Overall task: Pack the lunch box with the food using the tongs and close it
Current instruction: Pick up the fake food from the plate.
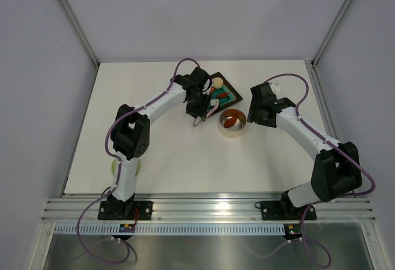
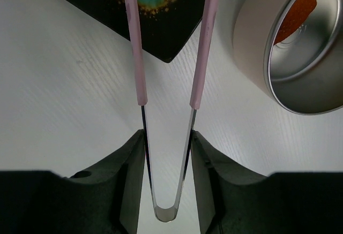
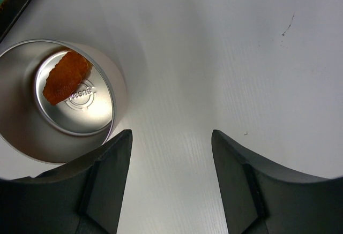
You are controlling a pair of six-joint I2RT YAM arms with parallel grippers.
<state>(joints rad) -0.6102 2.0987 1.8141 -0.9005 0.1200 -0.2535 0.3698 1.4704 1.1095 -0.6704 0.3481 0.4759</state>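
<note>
The left gripper [image 2: 167, 137] is clamping the tongs [image 2: 138, 73] near their bent end, a finger pressing on each side, and the two pink arms are spreading apart as they run forward over the corner of the tray [image 2: 161, 36]; their tips are lying outside the wrist view. From above, this arm is reaching across the table [image 1: 154, 159] to the tray's near edge, where a beige ball [image 1: 217, 83] and other small food pieces are sitting on the teal surface. The tin [image 1: 232, 133] is standing upright and uncovered just beside the tray, on its near right side, between the two grippers. One orange piece [image 3: 64, 76] is lying inside it, against the wall. The right gripper [image 3: 170, 135] is hovering just to the right of the tin with its jaws standing wide and nothing between them, only bare table showing in the gap.
</note>
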